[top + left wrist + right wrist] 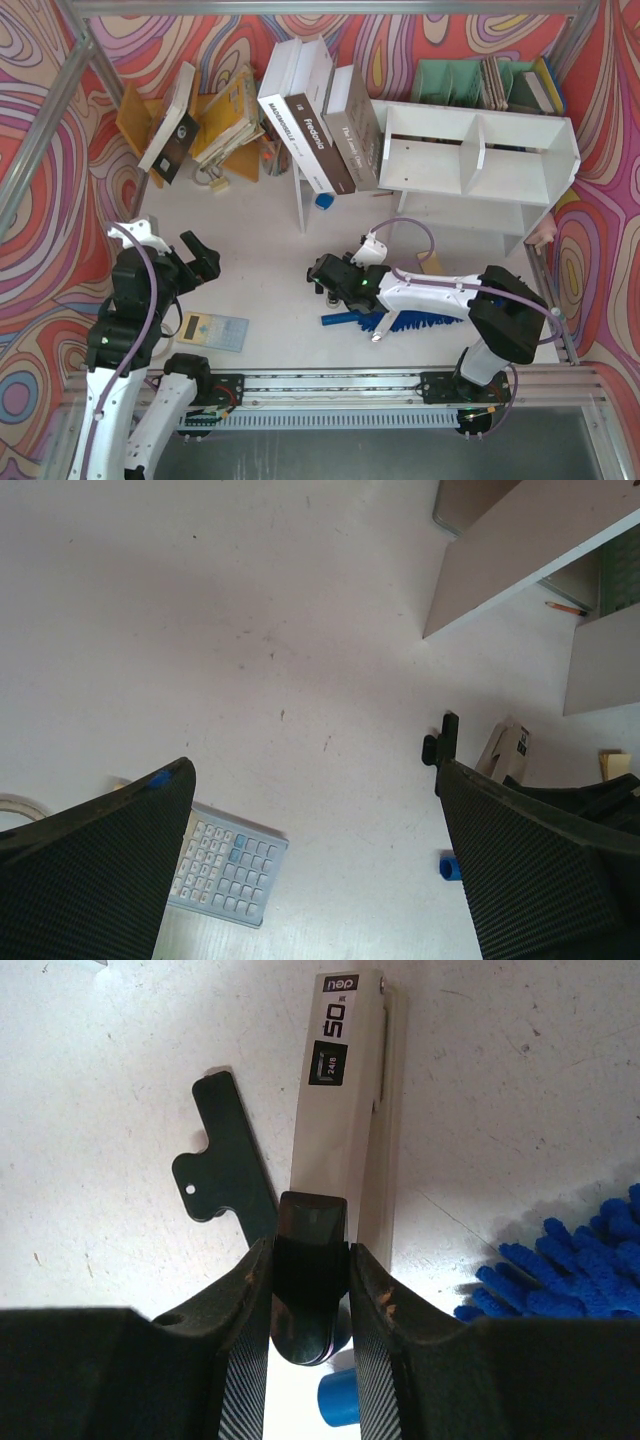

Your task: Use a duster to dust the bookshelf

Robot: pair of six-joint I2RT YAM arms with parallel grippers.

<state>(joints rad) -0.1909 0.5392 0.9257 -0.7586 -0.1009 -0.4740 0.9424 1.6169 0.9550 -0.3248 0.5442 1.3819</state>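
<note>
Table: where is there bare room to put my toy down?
The middle of the table is bare, between the left tool, calculator, right tool and books. Crowded around the duster and stapler.

One duster (pixel 425 323), one bookshelf (pixel 470 150), one calculator (pixel 212 331), one stapler (pixel 345 1110).

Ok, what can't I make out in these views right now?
1. Duster: in the top view the right arm covers most of it; the right wrist view cuts its fluff off at the edge.
2. Right claw: shut on a black block; its fingers hide whether that belongs to the beige stapler.
3. Bookshelf: in the top view any dust is too fine to see.
</note>
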